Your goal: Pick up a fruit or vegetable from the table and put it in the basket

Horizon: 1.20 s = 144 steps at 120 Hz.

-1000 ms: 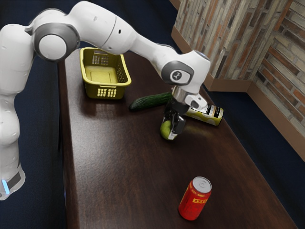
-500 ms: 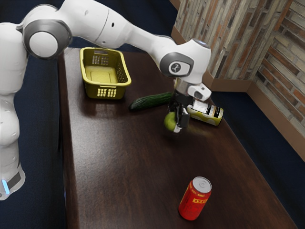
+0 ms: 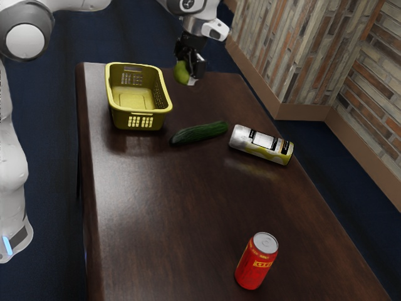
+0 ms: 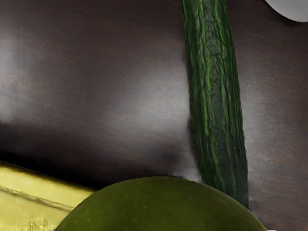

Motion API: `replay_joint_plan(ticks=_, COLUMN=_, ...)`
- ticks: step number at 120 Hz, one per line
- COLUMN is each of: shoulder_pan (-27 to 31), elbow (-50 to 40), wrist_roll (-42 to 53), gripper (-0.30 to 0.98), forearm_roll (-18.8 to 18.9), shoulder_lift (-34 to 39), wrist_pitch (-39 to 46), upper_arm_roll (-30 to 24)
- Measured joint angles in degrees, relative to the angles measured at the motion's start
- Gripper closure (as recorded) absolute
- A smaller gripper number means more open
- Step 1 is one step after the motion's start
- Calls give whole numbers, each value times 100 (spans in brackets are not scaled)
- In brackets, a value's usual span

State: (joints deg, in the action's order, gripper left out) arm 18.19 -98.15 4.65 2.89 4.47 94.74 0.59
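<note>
Green fruit (image 3: 182, 72) aloft in claw (image 3: 189, 74)

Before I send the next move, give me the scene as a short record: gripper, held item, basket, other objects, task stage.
gripper: shut
held: green fruit
basket: yellow, upright on the table
cucumber: lying on the table
printed canister: on its side
red can: upright
stage: fruit lifted, not yet in the basket

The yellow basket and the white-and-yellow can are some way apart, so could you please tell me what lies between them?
In the exterior view, a cucumber lies between the basket and that can.
</note>
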Motion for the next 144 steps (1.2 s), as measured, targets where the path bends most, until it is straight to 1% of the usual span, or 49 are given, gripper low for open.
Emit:
replay_joint_plan(ticks=8, shoulder_pan=450, elbow=-19, wrist_roll=173, gripper=28, forearm_roll=66, shoulder_lift=-4, wrist_pitch=-67, upper_arm_roll=202)
replay_joint_plan(ticks=19, shoulder_pan=945, elbow=-36, wrist_roll=398, gripper=29, forearm_roll=121, shoulder_lift=-31, wrist_pitch=-117, upper_arm_roll=279)
replay_joint_plan(ticks=28, shoulder_pan=1205, elbow=-30, wrist_roll=573, gripper=29, forearm_roll=143, shoulder_lift=-164, wrist_pitch=-121, upper_arm_roll=293)
replay_joint_plan(ticks=48, shoulder_pan=1640, elbow=-102, wrist_roll=924, gripper=30, forearm_roll=131, shoulder_lift=-725, wrist_pitch=10, upper_arm_roll=280)
replay_joint_plan(ticks=58, shoulder_pan=1651, elbow=-280, wrist_roll=1065, gripper=31, forearm_roll=110, shoulder_lift=-779, wrist_pitch=91, upper_arm_roll=278)
replay_joint_plan(ticks=74, shoulder_pan=1364, elbow=-463, wrist_roll=1255, gripper=27, forearm_roll=72, shoulder_lift=-794, wrist_pitch=217, upper_arm_roll=275)
replay_joint_plan(ticks=80, shoulder_pan=1269, elbow=-473, wrist_roll=1317, gripper=18, forearm_roll=55, shoulder_lift=-799, wrist_pitch=246, upper_arm_roll=278)
replay_joint_plan(ticks=89, shoulder_pan=1203, elbow=-471, wrist_roll=1402, gripper=11, forearm_roll=31, shoulder_lift=-801, wrist_pitch=273, upper_arm_roll=281)
replay_joint_plan(ticks=110, shoulder_pan=1297, elbow=-467, wrist_roll=1565, gripper=3, forearm_roll=17, shoulder_lift=-773, wrist_pitch=304, upper_arm_roll=274)
replay_joint_plan(ticks=116, shoulder_pan=1307, elbow=-433, wrist_roll=1601, gripper=2, forearm_roll=61, shoulder_lift=-675, wrist_pitch=289, upper_arm_roll=251)
replay_joint_plan(ticks=121, shoulder_pan=1346, elbow=-211, wrist_roll=1610, gripper=2, forearm_roll=181, shoulder_lift=-482, wrist_pitch=200, upper_arm_roll=139)
replay_joint_plan(ticks=129, shoulder_pan=1591, elbow=327, wrist_roll=1509, gripper=1, forearm_roll=463, shoulder_lift=-185, wrist_pitch=-14, upper_arm_roll=-303)
replay_joint_plan(ticks=132, shoulder_pan=1536, elbow=480, wrist_roll=1451, gripper=1, forearm_roll=569, shoulder_lift=-139, wrist_pitch=-86, upper_arm_roll=-470)
replay_joint_plan(ticks=135, shoulder_pan=1315, elbow=581, wrist_roll=1365, gripper=0, forearm_roll=659, shoulder_lift=-120, wrist_pitch=-147, upper_arm_roll=-642)
replay_joint_plan(ticks=138, shoulder_pan=879, elbow=642, wrist_roll=1279, gripper=0, forearm_roll=727, shoulder_lift=-119, wrist_pitch=-201, upper_arm_roll=-756)
replay_joint_plan(ticks=144, shoulder_pan=-245, elbow=713, wrist_roll=1116, gripper=0, forearm_roll=807, shoulder_lift=-260, wrist_pitch=-234, upper_arm_roll=-942)
